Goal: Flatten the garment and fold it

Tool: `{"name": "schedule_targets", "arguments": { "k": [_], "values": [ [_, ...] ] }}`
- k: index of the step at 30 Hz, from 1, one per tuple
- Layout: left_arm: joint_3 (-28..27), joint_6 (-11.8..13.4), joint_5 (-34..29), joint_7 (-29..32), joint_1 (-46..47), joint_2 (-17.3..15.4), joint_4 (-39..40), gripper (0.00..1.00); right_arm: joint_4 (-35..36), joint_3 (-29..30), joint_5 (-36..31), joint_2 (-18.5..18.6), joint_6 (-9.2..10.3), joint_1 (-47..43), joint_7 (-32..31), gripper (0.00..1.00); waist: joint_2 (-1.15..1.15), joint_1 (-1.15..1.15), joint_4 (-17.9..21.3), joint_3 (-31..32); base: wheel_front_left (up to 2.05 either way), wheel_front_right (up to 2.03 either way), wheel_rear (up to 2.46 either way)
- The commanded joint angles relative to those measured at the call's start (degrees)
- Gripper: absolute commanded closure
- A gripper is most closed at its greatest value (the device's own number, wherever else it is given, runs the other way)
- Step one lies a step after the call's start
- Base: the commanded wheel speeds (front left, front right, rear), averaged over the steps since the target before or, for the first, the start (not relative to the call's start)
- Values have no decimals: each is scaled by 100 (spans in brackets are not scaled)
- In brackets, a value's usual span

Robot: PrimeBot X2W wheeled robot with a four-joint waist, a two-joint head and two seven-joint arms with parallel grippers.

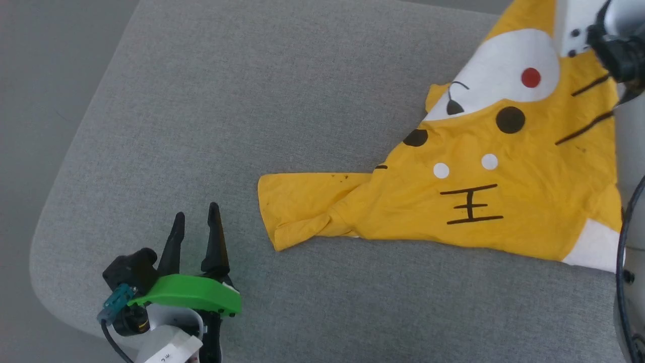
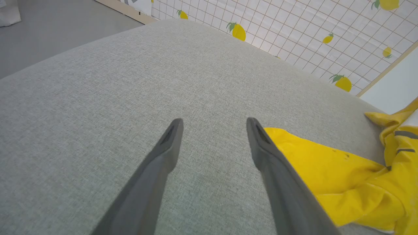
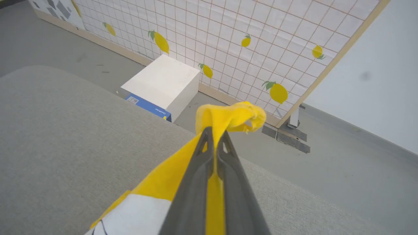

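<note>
Currently right fingers (image 3: 205, 160) clamped on garment (image 1: 504, 191) edge; left fingers (image 1: 215, 237) spread, sleeve near, apart

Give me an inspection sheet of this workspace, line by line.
Surface: grey cushion, rounded corner.
Job's things: T-shirt partly spread, wrinkled; sleeve twisted.
Clutter: nothing seen.
Grippers: left gripper open, over bare cushion beside the sleeve; right gripper shut on a yellow edge of the T-shirt.
Cables: black cable at the left wrist; another by the right arm.
Surroundings: grey floor, lemon-print panel, white box.
</note>
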State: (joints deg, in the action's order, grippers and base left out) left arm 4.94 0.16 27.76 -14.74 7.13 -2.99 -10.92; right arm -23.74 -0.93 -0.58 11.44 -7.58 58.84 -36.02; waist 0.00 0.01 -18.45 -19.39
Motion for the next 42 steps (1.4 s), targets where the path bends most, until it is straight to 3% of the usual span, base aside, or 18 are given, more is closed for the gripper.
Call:
{"name": "schedule_targets", "arguments": {
  "k": [1, 10, 15, 19, 24, 29, 33, 34, 36, 39, 42],
  "values": [
    [-28, 28, 42, -26, 47, 11, -27, 0, 125, -134, 191, -1, 9, -66, 66, 100, 0, -1, 67, 111, 0, 0, 0],
    [-294, -51, -151, -26, -262, 3, -143, 0, 2036, -985, 1837, 206, 9, -1954, -338, 100, 0, -1, 620, 846, 0, 0, 0],
    [-360, -71, -230, -26, -450, -33, -172, 0, 3265, -1203, 2734, 488, 9, -3690, -1372, 100, 0, -1, 976, 1235, 0, 0, 0],
    [-363, -51, -247, -26, -577, -40, -160, 0, 3787, -1099, 3188, 772, 9, -5135, -2313, 100, 0, -1, 1222, 1400, 0, 0, 0],
    [-323, -54, -229, 10, -614, -54, -147, 0, 3833, -668, 3233, 888, 9, -6571, -3085, 100, 0, -1, 1383, 1410, 0, 0, 0],
    [-299, -71, -189, 31, -573, -66, -198, 0, 3386, -379, 2979, 938, 9, -7565, -3708, 100, 0, -1, 1417, 1392, 0, 0, 0],
    [-327, -72, -152, 29, -628, -103, -253, 0, 3219, -76, 2685, 773, 9, -7637, -3422, 100, 0, -1, 1470, 1405, 0, 0, 0],
    [-334, -68, -147, 28, -649, -110, -255, 0, 3234, -29, 2659, 686, 9, -7581, -3260, 95, 0, -1, 1483, 1418, 0, 0, 0],
    [-347, -54, -141, 26, -698, -123, -251, 0, 3283, 168, 2774, 348, 9, -7425, -2903, 0, 0, -1, 1505, 1458, 0, 0, 0],
    [-359, -23, -132, 35, -749, -144, -223, 0, 3487, 461, 2962, -60, 9, -7058, -2309, 0, 0, -1, 1525, 1506, 0, 0, 0],
    [-357, 1, -124, 61, -747, -159, -183, 0, 3620, 752, 2897, -234, 9, -6670, -1723, 0, 0, -1, 1534, 1525, 0, 0, 0]
  ]
}}
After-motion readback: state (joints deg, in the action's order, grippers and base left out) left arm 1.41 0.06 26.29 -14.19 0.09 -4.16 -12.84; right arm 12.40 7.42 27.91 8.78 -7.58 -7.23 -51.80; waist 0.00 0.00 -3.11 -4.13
